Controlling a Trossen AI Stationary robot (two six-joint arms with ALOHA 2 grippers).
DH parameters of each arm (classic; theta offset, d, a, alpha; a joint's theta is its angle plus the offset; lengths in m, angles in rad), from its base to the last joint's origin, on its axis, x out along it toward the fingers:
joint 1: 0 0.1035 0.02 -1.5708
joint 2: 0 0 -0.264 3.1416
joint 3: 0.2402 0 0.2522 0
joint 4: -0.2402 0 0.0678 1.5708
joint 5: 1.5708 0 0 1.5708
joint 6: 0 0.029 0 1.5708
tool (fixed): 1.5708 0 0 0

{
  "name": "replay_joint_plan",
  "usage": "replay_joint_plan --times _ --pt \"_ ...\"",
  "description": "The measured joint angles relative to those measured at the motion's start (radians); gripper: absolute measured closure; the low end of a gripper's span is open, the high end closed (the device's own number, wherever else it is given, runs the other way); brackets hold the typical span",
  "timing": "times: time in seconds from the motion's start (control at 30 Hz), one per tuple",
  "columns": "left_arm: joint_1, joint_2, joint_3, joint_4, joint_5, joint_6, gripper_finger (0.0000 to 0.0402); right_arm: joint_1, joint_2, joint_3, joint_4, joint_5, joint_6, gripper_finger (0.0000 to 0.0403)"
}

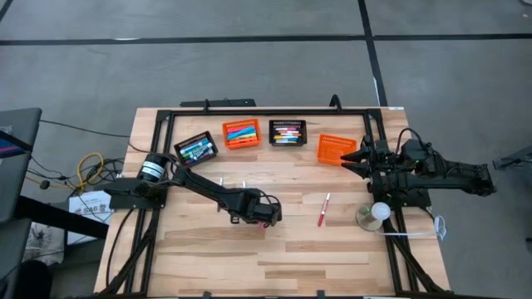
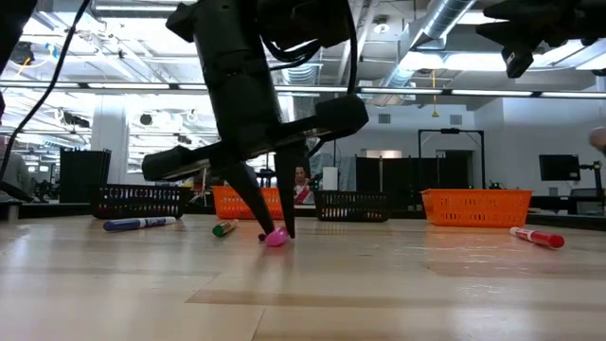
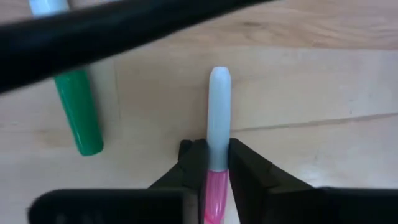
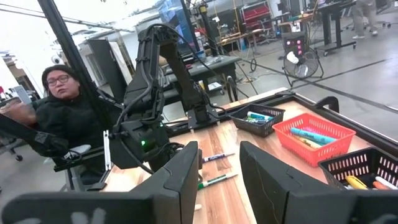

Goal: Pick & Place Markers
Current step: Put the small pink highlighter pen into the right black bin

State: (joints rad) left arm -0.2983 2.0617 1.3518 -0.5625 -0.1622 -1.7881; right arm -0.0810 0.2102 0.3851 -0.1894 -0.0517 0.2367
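Left wrist view: we see a pink marker [image 3: 214, 149] with a pale cap lying flat on the table [image 3: 323, 81], its pink barrel pinched between the two dark fingers [image 3: 249, 177] of the left gripper [image 3: 213, 171]. The fingers sit closed against both sides of the barrel, and the pale cap end juts out past their tips. A green marker [image 3: 79, 112] lies on the wood just beside the pink one, not touching it.

From the low camera we find the same gripper [image 2: 275, 232] tips-down at the tabletop, the pink marker [image 2: 276, 238] between them and resting on the wood. Behind it lie the green marker [image 2: 223, 228] and a blue marker [image 2: 138, 224].

From above, we place the left gripper [image 1: 264, 214] near the table's middle, well in front of the row of four baskets [image 1: 241, 133] along the far edge; three of them hold markers. A red marker [image 1: 323, 209] lies alone on the wood, to the right of the pink one's spot.

The right gripper [image 1: 353, 158] waits just beside the rightmost orange basket [image 1: 336, 149], its fingers [image 4: 273, 186] parted with nothing between them.
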Motion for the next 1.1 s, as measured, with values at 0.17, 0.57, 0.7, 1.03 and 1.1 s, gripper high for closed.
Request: replay_joint_plan --times 0.17,0.57,0.7,1.03,1.1 --pt "0.019 0.0 0.0 0.003 -0.002 0.026 0.0366 0.0 0.0 0.0 0.002 0.0 0.0 0.0294" --pt "0.039 0.001 -0.002 0.018 -0.057 0.056 0.0357 0.0 0.0 0.0 0.003 0.0 0.0 0.0294" --pt "0.041 -0.004 -0.004 0.03 -0.073 0.062 0.0349 0.0 0.0 0.0 0.003 0.0 0.0 0.0294" --pt "0.07 -0.065 -0.006 0.056 -0.113 0.138 0.0348 0.0 0.0 0.0 0.003 0.0 0.002 0.0294" --pt "0.078 -0.083 -0.005 0.059 -0.129 0.165 0.0347 0.0 0.0 0.0 0.003 0.0 0.002 0.0294"
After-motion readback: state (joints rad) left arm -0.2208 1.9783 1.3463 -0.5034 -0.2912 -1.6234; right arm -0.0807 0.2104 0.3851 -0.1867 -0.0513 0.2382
